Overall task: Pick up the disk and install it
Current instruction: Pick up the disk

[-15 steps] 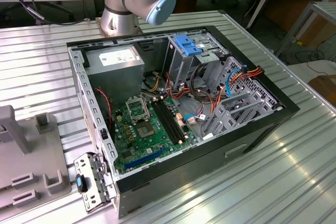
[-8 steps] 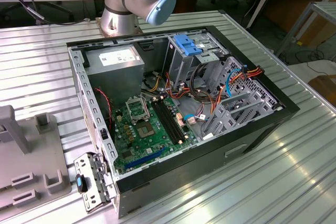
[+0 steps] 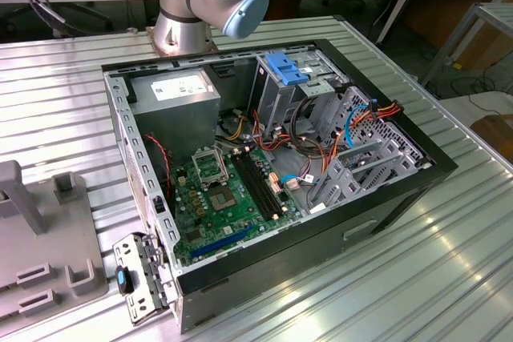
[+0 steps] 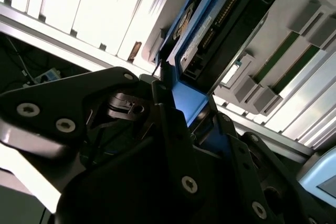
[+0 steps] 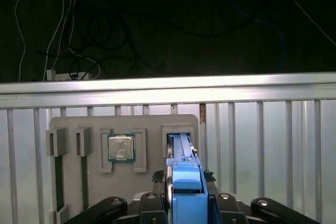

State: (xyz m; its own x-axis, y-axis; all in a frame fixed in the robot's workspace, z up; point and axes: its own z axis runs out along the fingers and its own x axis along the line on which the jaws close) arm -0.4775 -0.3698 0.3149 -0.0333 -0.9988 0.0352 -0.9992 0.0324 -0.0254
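So the gripper (image 5: 186, 183) is pinching the disk (image 5: 182, 148) by its bright blue plastic frame, with the 2 black metal fingers (image 4: 167, 109) pressing in on either side of the frame's squared-off end. In the second wrist view the gripper (image 4: 185, 102) is showing bolted matte black linkages, and the disk (image 4: 211, 23) is sticking out past the fingertips as a flat dark slab with a row of small gold connector pins along its edge. It's being held edge-on in line with a narrow rectangular slot of the tray (image 5: 152, 124), a smooth grey plastic block with moulded pockets, but I can't tell whether the disk is sitting in that slot or hanging clear of it. 1 square pocket is holding a shiny metal-topped chip (image 5: 121, 147), and 2 thin green strips (image 5: 59, 179) are lying in the long slots. The tray is sitting on the table (image 5: 262, 145), which is ribbed, glossy aluminium. In the exterior view the tray (image 3: 72, 238) is lying at the view's left, well apart from the drive cage in the open black steel case (image 3: 321, 238), where another blue carrier (image 3: 284, 67) is sitting above a tangle of orange and red cables (image 3: 377, 110) and the green motherboard (image 3: 216, 198).
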